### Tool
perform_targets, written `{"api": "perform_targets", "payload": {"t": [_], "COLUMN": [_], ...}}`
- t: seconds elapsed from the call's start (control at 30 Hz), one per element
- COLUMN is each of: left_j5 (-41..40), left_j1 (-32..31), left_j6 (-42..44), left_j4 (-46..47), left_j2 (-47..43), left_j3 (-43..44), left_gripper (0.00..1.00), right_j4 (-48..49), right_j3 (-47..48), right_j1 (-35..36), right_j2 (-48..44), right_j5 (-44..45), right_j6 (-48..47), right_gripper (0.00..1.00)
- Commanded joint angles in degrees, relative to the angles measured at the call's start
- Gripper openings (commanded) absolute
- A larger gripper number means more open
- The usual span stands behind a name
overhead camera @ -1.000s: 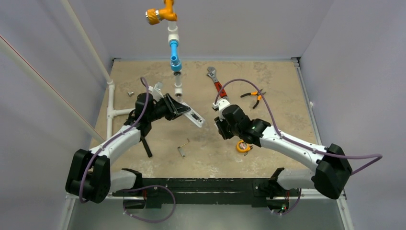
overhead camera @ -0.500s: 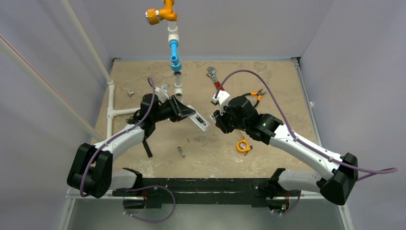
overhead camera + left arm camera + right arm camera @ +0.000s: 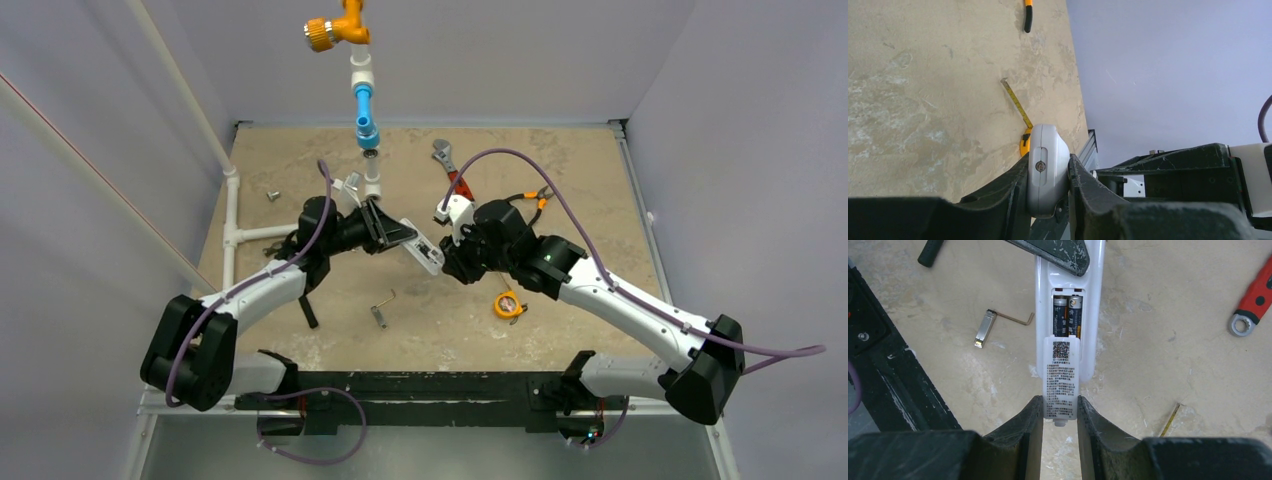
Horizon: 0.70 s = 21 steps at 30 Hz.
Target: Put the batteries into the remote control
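My left gripper (image 3: 398, 233) is shut on the white remote control (image 3: 427, 253) and holds it above the table, its free end pointing right. In the left wrist view the remote (image 3: 1047, 165) is clamped edge-on between the fingers. In the right wrist view the remote (image 3: 1090, 352) lies back up with two batteries (image 3: 1067, 315) seated in its open compartment. My right gripper (image 3: 1060, 407) is shut on the printed white battery cover (image 3: 1060, 377), which overlaps the lower half of the compartment. In the top view the right gripper (image 3: 449, 262) meets the remote's end.
A red-handled wrench (image 3: 452, 175) and orange pliers (image 3: 530, 203) lie at the back right. A yellow tape measure (image 3: 509, 305) and a hex key with a metal piece (image 3: 381, 308) lie near the front. A pipe assembly (image 3: 364, 110) hangs at the back; white pipes (image 3: 232, 220) run along the left.
My right gripper has moved left and my left gripper has carried the remote right, so the two now meet at the remote's end.
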Motion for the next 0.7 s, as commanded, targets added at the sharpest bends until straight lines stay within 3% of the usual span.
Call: {"api": "perform_targets", "payload": {"t": [0.0,0.2,0.67], "left_j5": [1.5,1.9,0.5], "left_j1": [-0.8,-1.3,-2.1], "left_j6": [-1.4,-3.1,-0.1], "left_j4": [9.4,15.6,10.7], "left_j2": [0.4,1.1,0.0], "left_j3": [0.2,-1.6,-0.4], "left_gripper": [0.00,0.00,0.00], "right_j4": [2.5,3.6,6.0], "right_j3": [2.6,2.4,2.3], "right_j1": [0.2,0.2,0.2], "right_j2": [-0.2,-0.6,-0.9], "right_j5": [-2.8,-4.0,0.0], "right_j6": [0.2,2.2,3.1], "right_gripper": [0.19,0.19,0.19]}}
